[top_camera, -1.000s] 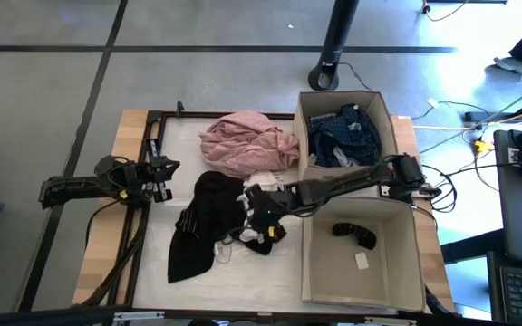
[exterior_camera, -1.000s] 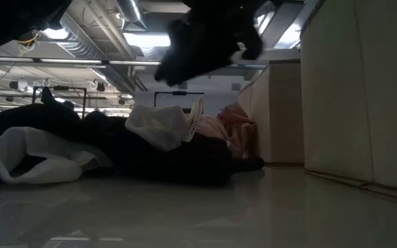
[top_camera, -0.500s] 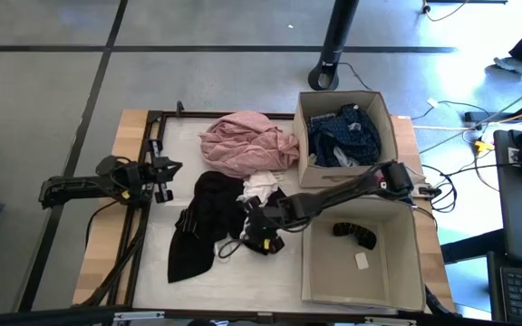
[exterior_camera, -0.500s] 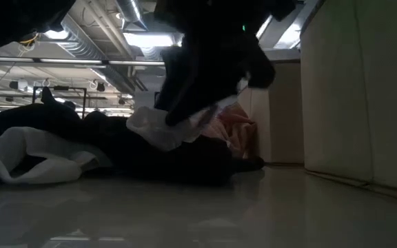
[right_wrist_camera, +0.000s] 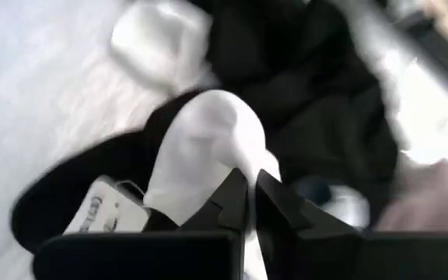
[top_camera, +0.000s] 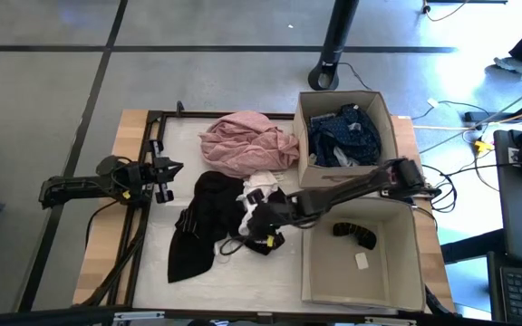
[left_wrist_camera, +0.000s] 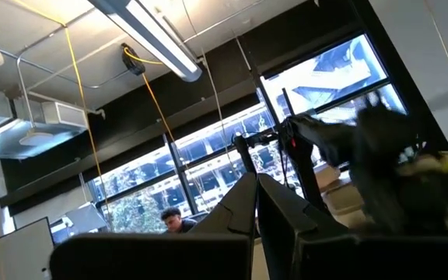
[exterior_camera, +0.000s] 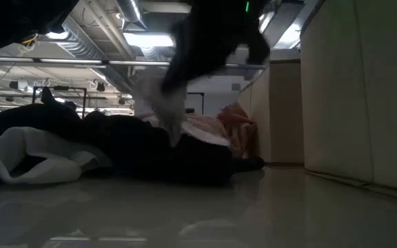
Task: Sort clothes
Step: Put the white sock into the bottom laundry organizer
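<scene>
Right gripper [top_camera: 259, 220] has its jaws pinched tight on a small white sock [right_wrist_camera: 201, 148], lifting it just off the black pieces [top_camera: 208, 217] mid-table, beside the front cardboard box [top_camera: 406, 263]. Pink piece [top_camera: 243, 140] sits behind. Left gripper [top_camera: 164, 172] idles at the left edge; its jaws are shut.

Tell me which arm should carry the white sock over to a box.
The right arm. Its gripper is shut on the white sock, over the black clothes right beside the boxes. The left gripper waits at the table's far left edge, away from the pile.
</scene>
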`<state>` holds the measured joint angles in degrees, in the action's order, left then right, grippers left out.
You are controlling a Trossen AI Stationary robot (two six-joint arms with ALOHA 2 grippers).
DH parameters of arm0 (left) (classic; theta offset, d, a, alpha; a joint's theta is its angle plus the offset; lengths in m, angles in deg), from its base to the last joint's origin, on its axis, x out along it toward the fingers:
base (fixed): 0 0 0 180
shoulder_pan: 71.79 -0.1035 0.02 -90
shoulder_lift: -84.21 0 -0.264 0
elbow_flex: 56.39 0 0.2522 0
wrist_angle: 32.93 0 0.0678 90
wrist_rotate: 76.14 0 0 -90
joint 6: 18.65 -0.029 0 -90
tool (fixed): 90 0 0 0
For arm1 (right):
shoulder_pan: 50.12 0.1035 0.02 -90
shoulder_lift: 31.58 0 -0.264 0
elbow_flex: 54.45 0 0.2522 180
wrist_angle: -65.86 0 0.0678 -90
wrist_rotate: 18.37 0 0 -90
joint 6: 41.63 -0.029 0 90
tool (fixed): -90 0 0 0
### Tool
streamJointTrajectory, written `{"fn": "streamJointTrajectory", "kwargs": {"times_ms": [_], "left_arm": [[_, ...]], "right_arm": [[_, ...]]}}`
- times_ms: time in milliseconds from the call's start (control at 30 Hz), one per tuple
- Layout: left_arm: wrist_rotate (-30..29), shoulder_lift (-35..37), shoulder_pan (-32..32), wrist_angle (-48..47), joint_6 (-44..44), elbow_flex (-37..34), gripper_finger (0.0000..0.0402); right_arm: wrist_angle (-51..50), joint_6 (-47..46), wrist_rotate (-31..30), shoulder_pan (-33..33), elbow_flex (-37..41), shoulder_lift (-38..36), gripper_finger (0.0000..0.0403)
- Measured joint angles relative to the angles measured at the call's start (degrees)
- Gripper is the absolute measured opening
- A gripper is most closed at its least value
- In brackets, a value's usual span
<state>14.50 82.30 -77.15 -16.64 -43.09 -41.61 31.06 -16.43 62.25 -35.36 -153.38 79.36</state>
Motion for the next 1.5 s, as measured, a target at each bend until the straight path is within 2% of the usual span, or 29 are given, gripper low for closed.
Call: {"fn": "streamJointTrajectory", "kwargs": {"times_ms": [100, 200, 400, 567, 700, 900, 1067, 1233, 1400, 1500], "left_arm": [[0.0, 0.0, 0.0, -0.1, 0.0, 0.0, 0.0005], [0.0, 0.0, 0.0, -1.1, 0.0, 0.0, 0.0005], [0.0, 0.0, 0.0, -3.0, 0.0, 0.0, 0.0005], [0.0, 0.0, 0.0, -4.9, 0.0, 0.0, 0.0005], [0.0, 0.0, 0.0, -7.3, 0.0, 0.0, 0.0005], [0.0, 0.0, 0.0, -12.1, 0.0, 0.0, 0.0005], [0.0, 0.0, 0.0, -17.7, 0.0, 0.0, 0.0005], [0.0, 0.0, 0.0, -24.5, 0.0, 0.0, 0.0005], [0.2, -0.1, 0.0, -26.6, -3.3, 0.0, 0.0005], [0.7, -0.1, 0.1, -25.1, 0.7, 0.0, 0.0005]], "right_arm": [[-0.7, -0.3, -2.5, 1.1, 0.0, -6.0, 0.0008], [-3.2, -1.2, -7.3, 2.9, 0.0, -13.0, 0.0011], [-14.5, -6.6, -19.0, 7.9, 0.0, -27.2, 0.0006], [-21.9, -13.9, -24.6, 12.2, -0.1, -37.5, 0.0009], [-26.0, -17.3, -28.3, 16.1, -0.1, -43.2, 0.0004], [-25.1, -16.7, -34.0, 19.3, -0.1, -49.5, 0.0007], [-24.3, -15.5, -32.6, 19.4, -1.5, -52.0, 0.0008], [-26.0, -16.1, -26.4, 19.4, -7.5, -51.8, 0.0009], [-28.9, -21.5, -20.1, 19.4, -12.8, -50.6, 0.0009], [-32.9, -27.3, -18.2, 19.4, -13.8, -49.7, 0.0009]]}}
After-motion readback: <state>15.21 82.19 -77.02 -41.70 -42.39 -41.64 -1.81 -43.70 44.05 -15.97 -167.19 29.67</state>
